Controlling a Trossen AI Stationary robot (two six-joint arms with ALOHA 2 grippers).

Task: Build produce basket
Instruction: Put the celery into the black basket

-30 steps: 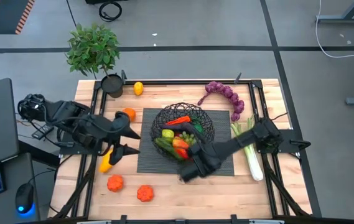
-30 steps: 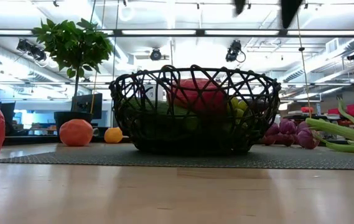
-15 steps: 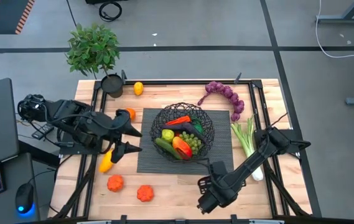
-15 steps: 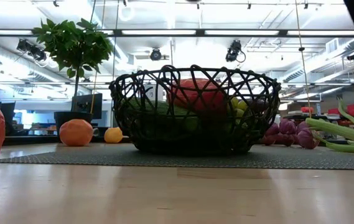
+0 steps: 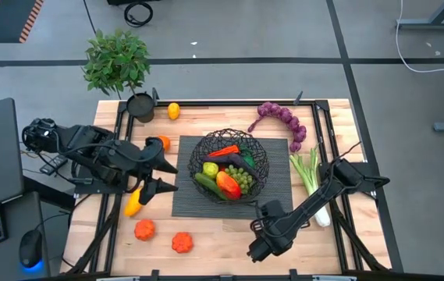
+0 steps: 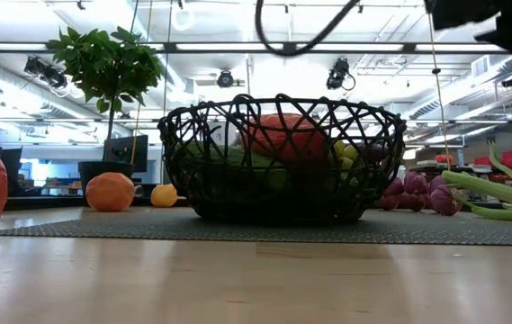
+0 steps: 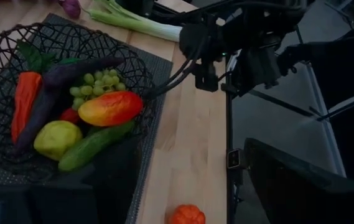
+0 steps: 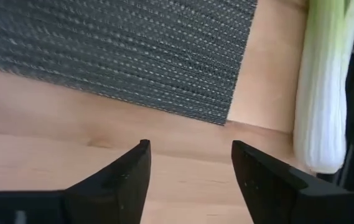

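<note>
The black wire basket [image 5: 229,165] stands on a dark mat [image 5: 276,204] at the table's middle. It holds a cucumber, an orange-red pepper [image 7: 111,107], green grapes, a yellow-green fruit, an aubergine and a red chili. It also shows in the low view [image 6: 281,160]. My left gripper [image 5: 165,176] is open and empty, left of the basket. My right gripper [image 5: 257,248] is open and empty, raised over bare wood near the table's front edge; its fingers [image 8: 117,177] frame the mat's near right corner.
A leek [image 5: 313,183] and purple grapes [image 5: 282,121] lie to the right of the basket. A lemon [image 5: 173,111], an orange tomato [image 5: 161,143], a yellow pepper [image 5: 133,204] and two orange-red tomatoes [image 5: 144,229] lie to its left. A potted plant [image 5: 120,66] stands at the far left corner.
My right gripper has drawn back from the basket's near rim toward the table's near edge and now hangs above the bare wood there. The produce in the basket lies still. My left arm has kept still.
</note>
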